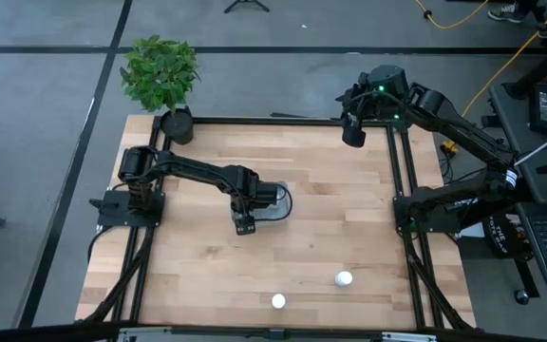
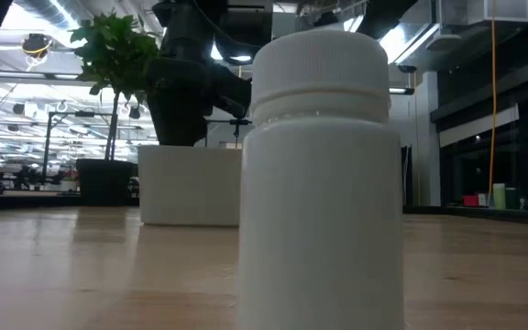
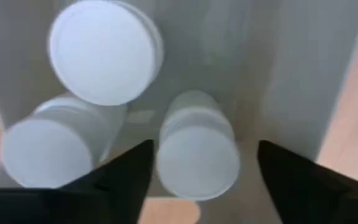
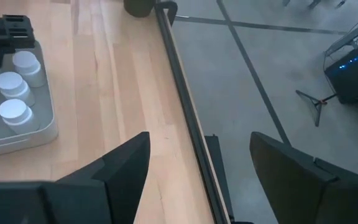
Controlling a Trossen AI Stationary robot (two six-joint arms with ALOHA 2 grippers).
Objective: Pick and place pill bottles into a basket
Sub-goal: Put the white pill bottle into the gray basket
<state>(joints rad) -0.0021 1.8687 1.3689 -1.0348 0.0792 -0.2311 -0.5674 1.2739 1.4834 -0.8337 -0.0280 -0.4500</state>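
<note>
The pale basket (image 1: 279, 203) sits mid-table; it also shows in the right wrist view (image 4: 17, 134). My left gripper (image 1: 245, 222) hangs over its near-left part, open. In the left wrist view its fingers (image 3: 201, 162) stand on either side of an upright white bottle (image 3: 197, 152) in the basket, with a gap showing at one finger. Two more bottles (image 3: 101, 53) (image 3: 45, 149) stand beside it. Two bottles (image 1: 278, 301) (image 1: 343, 279) stand on the table near the front edge. My right gripper (image 4: 197, 168) is open and empty at the far right corner (image 1: 352, 133).
A potted plant (image 1: 162, 76) stands at the table's far left corner. A black frame rail (image 4: 185, 118) runs along the table's edge below my right gripper. One front bottle (image 2: 319, 174) fills the low view, with the basket (image 2: 191, 183) behind it.
</note>
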